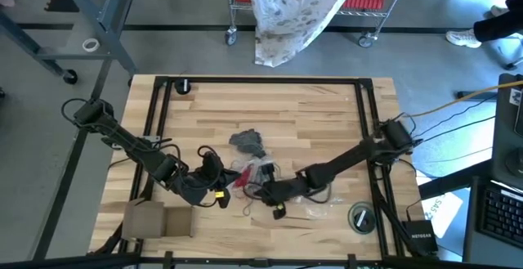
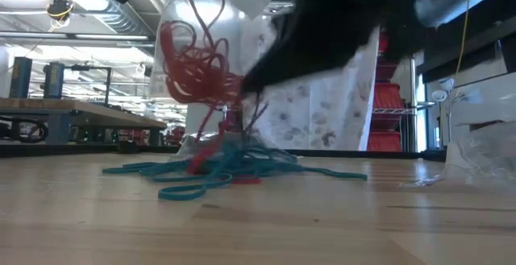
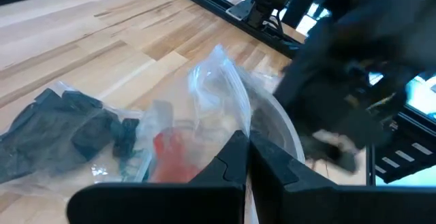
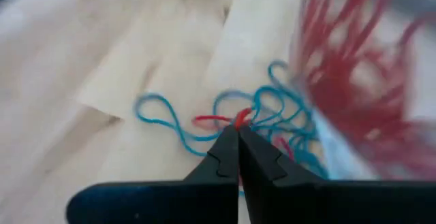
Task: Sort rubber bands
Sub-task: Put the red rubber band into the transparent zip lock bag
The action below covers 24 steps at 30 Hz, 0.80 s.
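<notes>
On the table [image 2: 266, 225], nearest in the low view, teal rubber bands [image 2: 218, 171] lie tangled and unsorted; the right gripper [image 4: 238, 137] has pinched shut on a red band [image 4: 243, 117] among them. Just behind, red bands [image 2: 193, 60] hang bunched in a clear bag [image 3: 211, 108], its edge clamped by the left gripper [image 3: 248, 144]. Farther off, a bag of dark bands [image 1: 247, 143] looks done; sorting seems partway

One camera is looking straight down on the whole worktop [image 1: 327, 114]. Another is sitting at worktop height, facing level across it, close to the rubber bands [image 2: 234, 164]. Each wrist camera is peering past its own jaws; the right one is sharing those bands.
</notes>
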{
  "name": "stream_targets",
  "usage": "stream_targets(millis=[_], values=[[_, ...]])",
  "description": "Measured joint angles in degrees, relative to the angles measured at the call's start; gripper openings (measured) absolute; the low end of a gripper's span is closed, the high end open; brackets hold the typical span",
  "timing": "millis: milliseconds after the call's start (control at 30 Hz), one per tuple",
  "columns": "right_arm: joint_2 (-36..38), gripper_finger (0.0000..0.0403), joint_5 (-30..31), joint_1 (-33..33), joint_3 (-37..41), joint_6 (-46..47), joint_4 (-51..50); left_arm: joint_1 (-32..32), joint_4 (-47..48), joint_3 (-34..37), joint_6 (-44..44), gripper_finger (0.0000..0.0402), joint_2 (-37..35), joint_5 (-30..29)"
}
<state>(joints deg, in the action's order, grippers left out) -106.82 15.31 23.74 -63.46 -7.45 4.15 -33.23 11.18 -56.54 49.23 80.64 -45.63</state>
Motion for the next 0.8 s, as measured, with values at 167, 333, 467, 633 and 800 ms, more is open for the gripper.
stream_targets(millis=[167, 333, 467, 633, 800], values=[[7.1, 0.0001, 2.3, 1.5, 0.0, 1.8, -5.6, 0.0, 0.3, 0.0, -0.1, 0.0001, 0.0, 0.0], [13.0, 0.0001, 1.7, 1.4, 0.0, 7.9, -12.2, 0.0, 0.3, 0.0, 0.0, 0.0001, 0.0, 0.0], [18.1, 0.0001, 0.4, 1.8, -0.8, 12.1, -20.6, 0.0, 0.3, 0.0, 0.0, 0.0001, 0.0, 0.0], [24.0, 0.0001, 0.6, 3.1, -5.9, 12.8, -23.9, -0.1, 0.2, 0.0, 0.0, 0.0001, 0.0, 0.0], [25.1, 0.0001, 0.6, 3.3, -13.0, 8.4, -23.8, -0.1, -0.1, 0.0, 1.0, 0.0001, 1.3, 0.2]])
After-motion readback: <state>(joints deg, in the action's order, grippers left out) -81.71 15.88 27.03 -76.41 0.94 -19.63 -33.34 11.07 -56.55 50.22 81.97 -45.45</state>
